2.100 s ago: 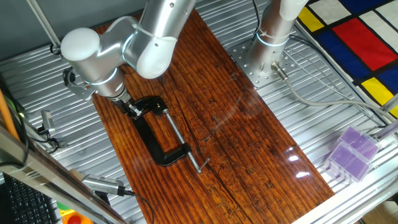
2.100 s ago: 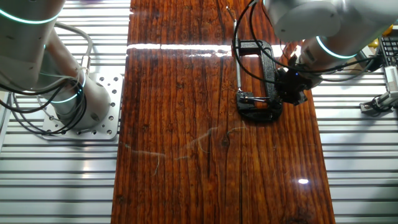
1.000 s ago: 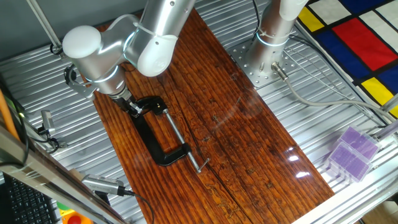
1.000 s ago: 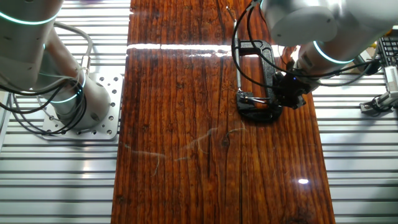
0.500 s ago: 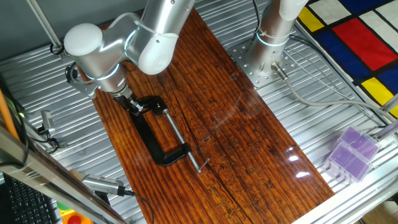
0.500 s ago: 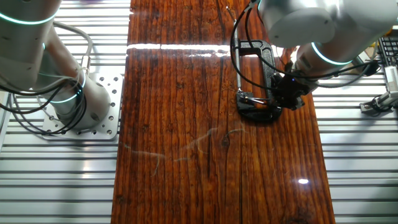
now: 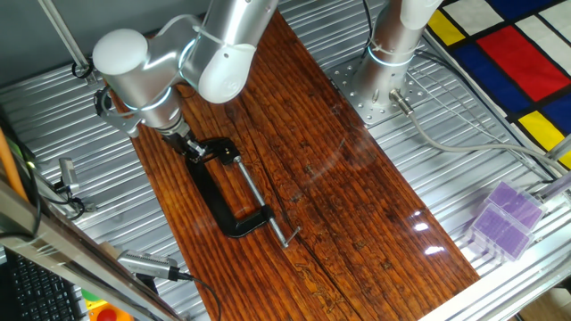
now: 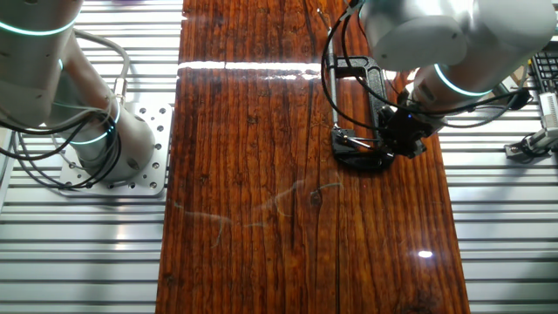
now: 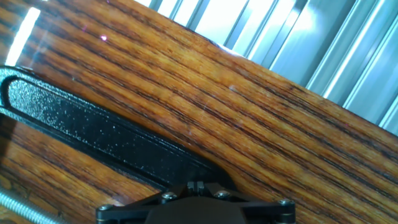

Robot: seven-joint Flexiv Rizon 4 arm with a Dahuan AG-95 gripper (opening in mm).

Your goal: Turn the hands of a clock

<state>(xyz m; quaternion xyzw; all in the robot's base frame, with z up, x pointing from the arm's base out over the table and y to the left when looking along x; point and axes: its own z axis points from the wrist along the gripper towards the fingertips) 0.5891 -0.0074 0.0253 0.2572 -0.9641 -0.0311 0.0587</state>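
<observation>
A black C-clamp (image 7: 210,192) lies on the wooden table top (image 7: 357,205), its screw rod pointing to the near edge. It also shows in the other fixed view (image 8: 357,159) and as a black bar in the hand view (image 9: 93,134). My gripper (image 7: 189,153) stands down on the clamp's far jaw end, also seen in the other fixed view (image 8: 403,139). In the hand view my gripper (image 9: 196,185) has its two fingers pressed together right over the clamp's end.
A second arm's base (image 7: 384,53) is bolted at the table's far right, with cables trailing from it. A purple box (image 7: 504,218) sits at the right edge near a coloured mat (image 7: 508,45). Tools lie on the ribbed metal at the left (image 7: 152,263).
My wrist and forearm have turned a little about the hand's axis while the fingers stay on the clamp's end. The clamp has not moved.
</observation>
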